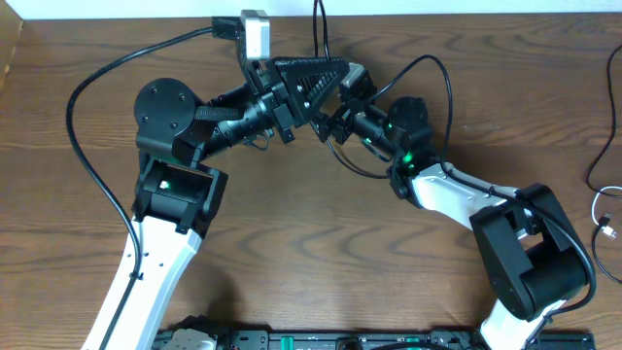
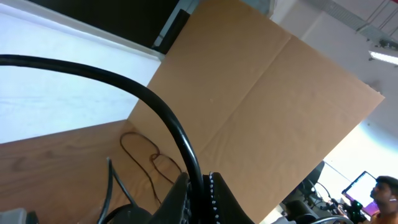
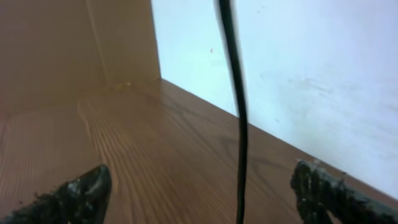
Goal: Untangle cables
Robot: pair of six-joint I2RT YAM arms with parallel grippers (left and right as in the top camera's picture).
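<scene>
Where the two arms meet at the far middle of the desk (image 1: 292, 253), your left claw (image 2: 200, 196) is clamped on a black cable (image 2: 158, 109) that arcs away from it. Your right claw (image 3: 205, 186) stands wide, with a black strand (image 3: 239, 93) running upright between its fingers and touching neither. A second black cable (image 1: 595, 160) and a white cable (image 1: 604, 219) lie well apart from the arms, at the desk's right edge.

Surface (image 1: 311, 243): brown wood-grain top, its grain running on between the right jaws. Well off to the right of both sets of jaws, at the surface's edge, a thin black cord (image 1: 592, 173) lies in loose curves. A white cord (image 1: 601, 216) lies near it, closer to the arm bases. Whether they touch cannot be told.
</scene>
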